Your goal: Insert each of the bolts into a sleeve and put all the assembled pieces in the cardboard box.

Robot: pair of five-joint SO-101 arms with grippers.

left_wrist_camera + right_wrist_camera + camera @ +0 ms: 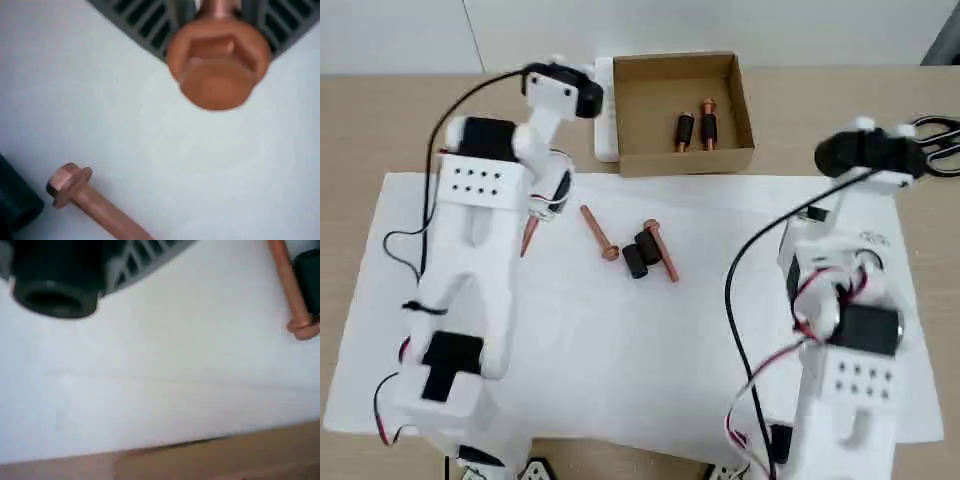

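My left gripper (217, 12) is shut on a copper bolt (217, 70), whose head faces the left wrist camera; from above this bolt (529, 236) hangs slanted under the left gripper (536, 215) over the white sheet. My right gripper (60, 265) is shut on a black sleeve (54, 287), its open bore showing. Mid-sheet lie a loose bolt (598, 232), a second bolt (661, 251) and two black sleeves (647, 243) (635, 261) touching it. The cardboard box (686, 160) at the back holds two assembled pieces (685, 131) (708, 123).
A white sheet (620, 350) covers most of the wooden table. A white block (605, 110) stands against the box's left wall. Black looped handles (938, 140) lie at the far right edge. The right arm's body (845, 330) stands over the sheet's right side.
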